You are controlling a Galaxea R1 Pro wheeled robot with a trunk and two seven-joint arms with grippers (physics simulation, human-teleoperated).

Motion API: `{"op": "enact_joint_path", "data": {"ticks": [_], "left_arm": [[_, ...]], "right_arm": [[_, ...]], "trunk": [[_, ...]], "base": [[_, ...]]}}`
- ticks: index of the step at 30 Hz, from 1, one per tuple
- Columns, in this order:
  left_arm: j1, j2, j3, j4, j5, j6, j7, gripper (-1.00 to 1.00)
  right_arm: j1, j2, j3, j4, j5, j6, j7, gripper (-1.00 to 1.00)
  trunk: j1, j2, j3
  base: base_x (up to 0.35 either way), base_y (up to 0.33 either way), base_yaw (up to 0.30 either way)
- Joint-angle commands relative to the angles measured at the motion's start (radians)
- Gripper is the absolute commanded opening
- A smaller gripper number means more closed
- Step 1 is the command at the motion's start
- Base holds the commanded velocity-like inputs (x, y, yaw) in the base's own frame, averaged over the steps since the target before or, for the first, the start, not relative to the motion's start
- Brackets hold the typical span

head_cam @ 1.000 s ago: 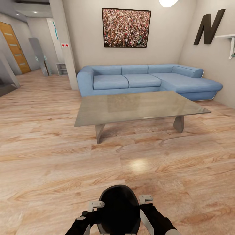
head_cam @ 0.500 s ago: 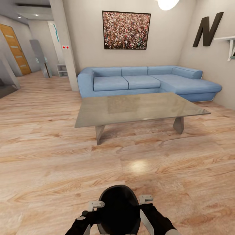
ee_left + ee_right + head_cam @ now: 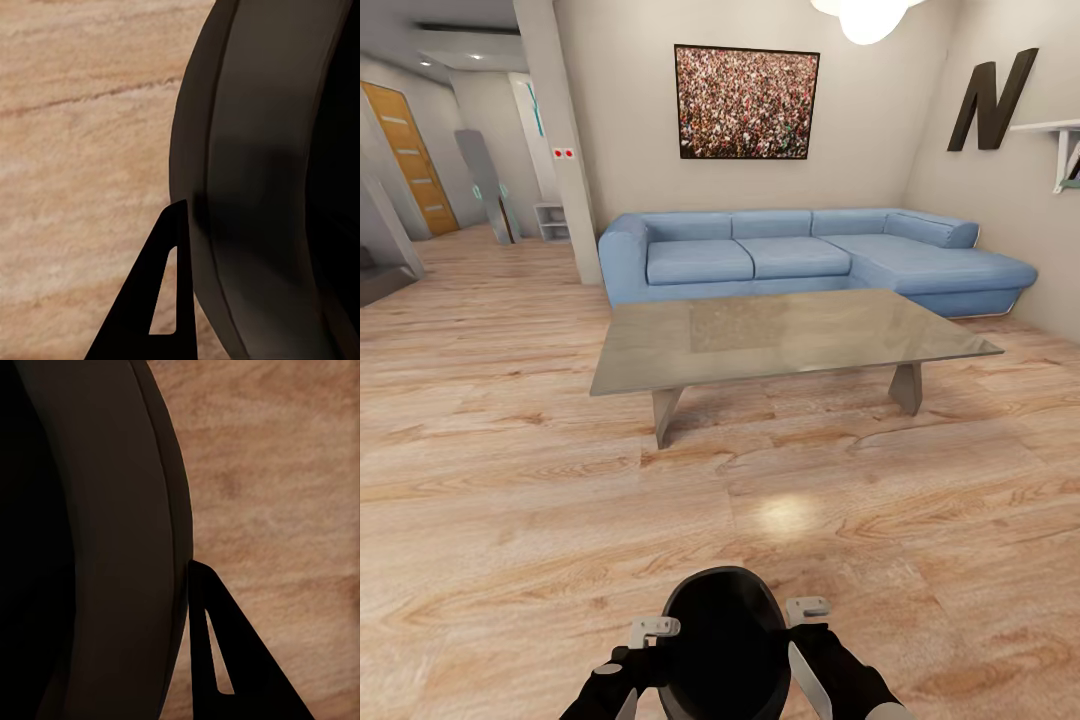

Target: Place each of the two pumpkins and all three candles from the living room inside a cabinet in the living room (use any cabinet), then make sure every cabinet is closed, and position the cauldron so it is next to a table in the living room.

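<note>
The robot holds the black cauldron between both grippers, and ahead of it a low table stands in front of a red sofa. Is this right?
Not quite: the sofa is blue, not red, as the head view shows. The rest holds: the black cauldron sits between the left gripper and the right gripper, and the low table stands in front of the sofa.

Matt black cauldron (image 3: 722, 640), glossy table (image 3: 780, 335), wood-grain floor (image 3: 510, 480).

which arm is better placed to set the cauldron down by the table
Neither alone. The cauldron sits between the left claw and right claw, one on each side of its rim, so both should lower it together near the table.
</note>
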Motion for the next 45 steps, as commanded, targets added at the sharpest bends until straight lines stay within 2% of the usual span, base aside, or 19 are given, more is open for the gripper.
{"op": "enact_joint_path", "data": {"ticks": [1, 3, 28, 45], "left_arm": [[0.0, 0.001, -0.005, -0.001, 0.005, 0.006, 0.01, -1.0], [0.0, 0.001, -0.005, -0.001, 0.005, 0.006, 0.01, -1.0], [0.0, 0.001, -0.005, -0.001, 0.005, 0.006, 0.01, -1.0], [0.0, 0.001, -0.005, -0.001, 0.005, 0.006, 0.01, -1.0]], "right_arm": [[-0.001, -0.001, 0.007, -0.003, -0.012, 0.003, -0.009, -1.0], [-0.001, -0.001, 0.007, -0.003, -0.012, 0.003, -0.009, -1.0], [-0.001, -0.002, 0.007, -0.006, -0.012, 0.003, -0.008, -1.0], [-0.001, -0.004, 0.007, -0.016, -0.015, 0.003, -0.006, -1.0]], "trunk": [[0.0, 0.0, -0.001], [0.0, 0.0, -0.001], [-0.012, 0.005, 0.096], [-0.077, 0.124, 0.149]], "base": [[0.0, 0.0, 0.0], [0.0, 0.0, 0.0], [0.0, 0.0, 0.0], [0.0, 0.0, 0.0]]}}
